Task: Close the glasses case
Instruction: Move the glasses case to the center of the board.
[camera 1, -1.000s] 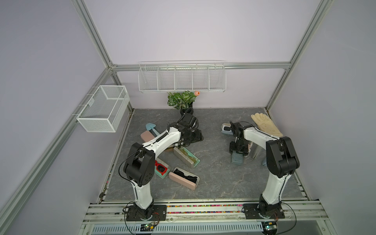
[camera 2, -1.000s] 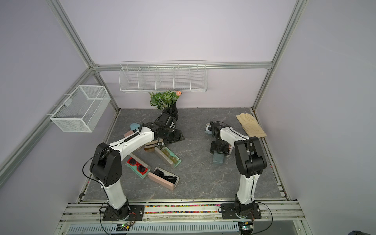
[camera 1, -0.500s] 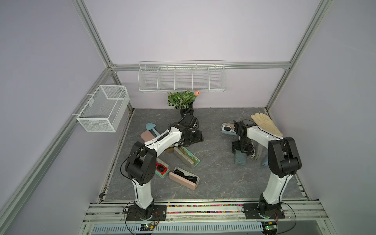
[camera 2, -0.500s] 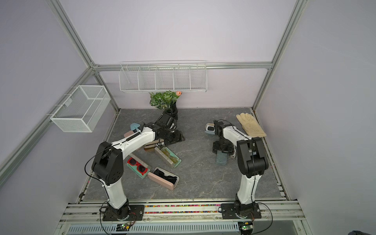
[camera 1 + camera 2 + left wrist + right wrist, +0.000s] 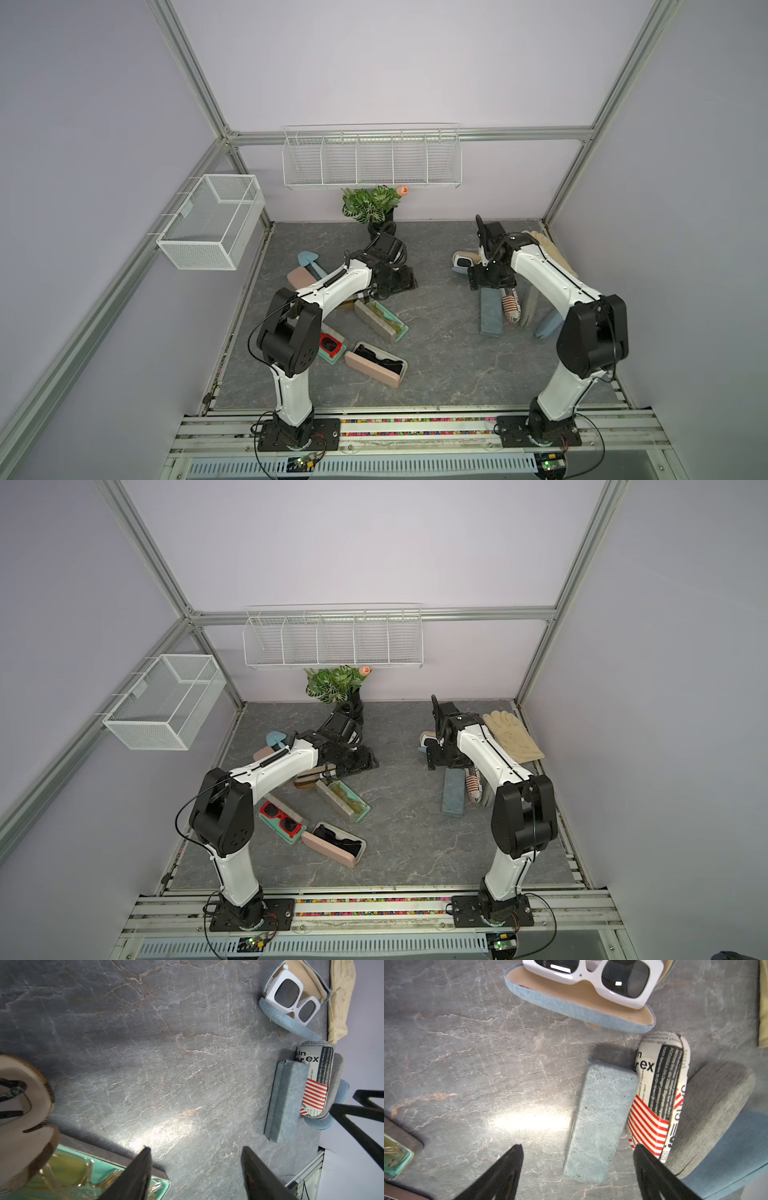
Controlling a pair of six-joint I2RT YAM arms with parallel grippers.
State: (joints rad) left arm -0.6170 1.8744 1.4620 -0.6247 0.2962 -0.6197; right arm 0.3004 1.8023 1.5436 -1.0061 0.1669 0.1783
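Fingers (image 5: 500,1178) of the right gripper (image 5: 577,1147) have spread, empty, backing off the blue case (image 5: 600,1122); left gripper (image 5: 195,1148) stays open.

Readable print is found only on the newspaper-print glasses case (image 5: 315,1084), which lies just beside the blue-green rectangular case (image 5: 285,1101). In the left wrist view the large black letters "kin" and "ex" are read on it. In the right wrist view "ex" is read again on the same case (image 5: 660,1093). The fine print is too small to be read. In both top views, where this case (image 5: 510,305) is seen at the right middle of the frame, nothing can be read.
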